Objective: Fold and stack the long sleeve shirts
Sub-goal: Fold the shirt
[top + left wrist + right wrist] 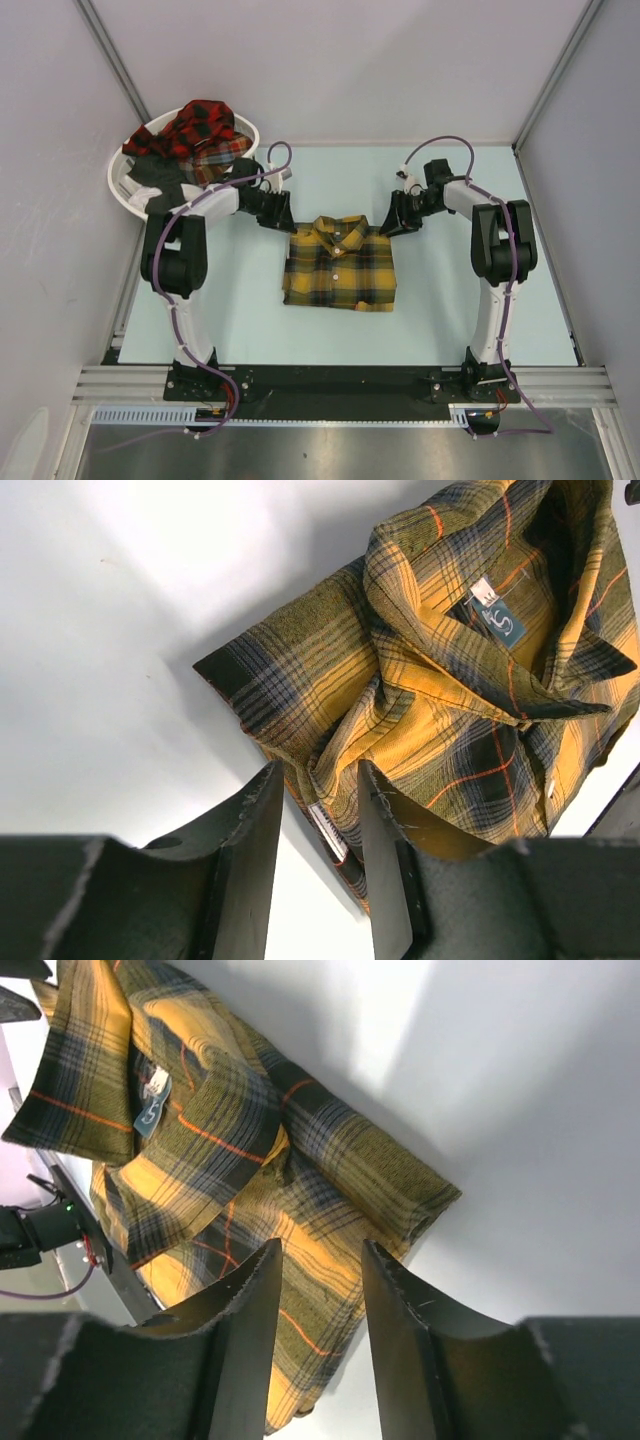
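Observation:
A mustard-yellow plaid long sleeve shirt (338, 262) lies folded in a rectangle mid-table, collar at the far edge. My left gripper (289, 224) hovers at its far-left corner and my right gripper (392, 226) at its far-right corner. In the left wrist view the left gripper (318, 805) is open, with the shirt (450, 670) and its folded edge just beyond the fingertips, nothing pinched. Seen from the right wrist, the right gripper (320, 1285) is open above the shirt's (230, 1150) folded side. Red-and-black plaid shirts (205, 128) are heaped in a basket.
The white round basket (122, 165) stands at the table's far-left corner and also holds a dark garment (160, 178). Grey walls close in the table on the left, back and right. The arm bases sit on a black rail (340, 385) at the near edge.

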You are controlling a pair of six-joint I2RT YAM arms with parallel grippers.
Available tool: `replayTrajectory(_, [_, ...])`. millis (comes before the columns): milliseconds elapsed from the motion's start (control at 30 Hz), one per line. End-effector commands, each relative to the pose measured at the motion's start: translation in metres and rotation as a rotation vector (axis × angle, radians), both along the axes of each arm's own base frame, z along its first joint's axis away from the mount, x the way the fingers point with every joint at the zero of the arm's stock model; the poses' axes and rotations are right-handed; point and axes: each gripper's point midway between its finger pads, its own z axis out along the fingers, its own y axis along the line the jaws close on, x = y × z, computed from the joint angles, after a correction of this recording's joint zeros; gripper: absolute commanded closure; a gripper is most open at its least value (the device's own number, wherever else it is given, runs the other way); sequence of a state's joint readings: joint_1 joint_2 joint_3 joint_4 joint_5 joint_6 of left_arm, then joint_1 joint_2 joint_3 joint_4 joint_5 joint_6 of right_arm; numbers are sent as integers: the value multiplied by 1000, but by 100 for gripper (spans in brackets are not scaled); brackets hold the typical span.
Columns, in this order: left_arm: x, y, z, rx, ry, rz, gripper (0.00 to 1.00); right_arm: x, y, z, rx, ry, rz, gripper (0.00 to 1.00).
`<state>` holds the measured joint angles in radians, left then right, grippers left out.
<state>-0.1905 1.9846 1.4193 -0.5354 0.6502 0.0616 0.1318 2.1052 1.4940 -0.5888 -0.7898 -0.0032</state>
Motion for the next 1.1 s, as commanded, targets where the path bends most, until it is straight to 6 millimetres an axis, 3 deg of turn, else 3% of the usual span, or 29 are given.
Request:
replayTrajectory(0, [2,-6,3,-18,-16,-35,59,11,-1,-7,-26,-44,-1,56])
replayTrajectory(367, [1,-7,-1,-15,-3,-39,58,24,6,1,3,-112,30,50])
replayTrajectory(567, [0,-7,1,-23,1,-37,58,18,7,-5,15,-73,46,50])
replayTrajectory(733, [0,-9,7,-37,-8,-37,62,6,5,-6,23,-45,64,62])
replayTrajectory(1000, [-2,-13,18,-57,-23,-40,81,15,-3,7,38,-67,30,98])
replayTrajectory(1067, [0,-12,20,-52,-32,-38,85,16,-3,11,42,-72,27,100])
